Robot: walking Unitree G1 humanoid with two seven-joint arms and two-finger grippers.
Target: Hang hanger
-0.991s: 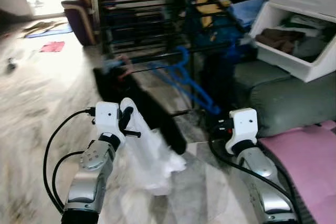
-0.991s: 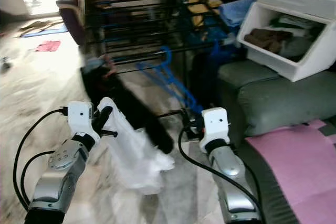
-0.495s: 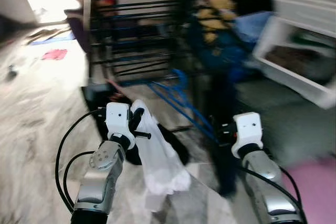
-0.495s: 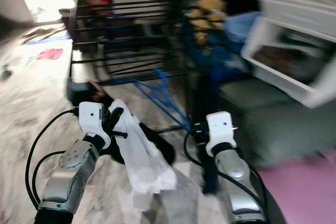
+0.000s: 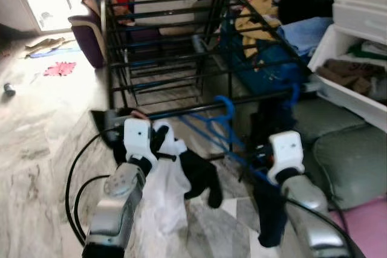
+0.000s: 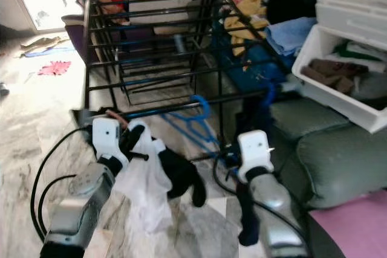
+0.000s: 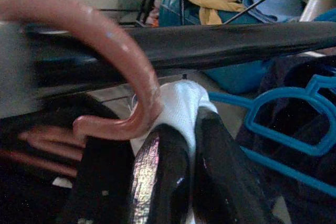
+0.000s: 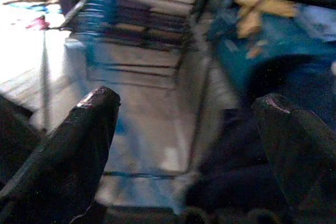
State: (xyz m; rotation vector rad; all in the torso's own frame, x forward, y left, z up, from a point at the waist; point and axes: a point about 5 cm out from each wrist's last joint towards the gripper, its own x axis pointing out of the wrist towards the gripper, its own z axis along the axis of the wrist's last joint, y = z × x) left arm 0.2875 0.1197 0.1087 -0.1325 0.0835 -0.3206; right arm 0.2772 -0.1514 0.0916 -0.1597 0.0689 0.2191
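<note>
A drying rack [image 5: 175, 34] stands ahead on the floor [image 5: 36, 131]; a hanger [image 5: 211, 122] hangs on its front rail, a storage bin [image 5: 357, 70] to its right.
</note>
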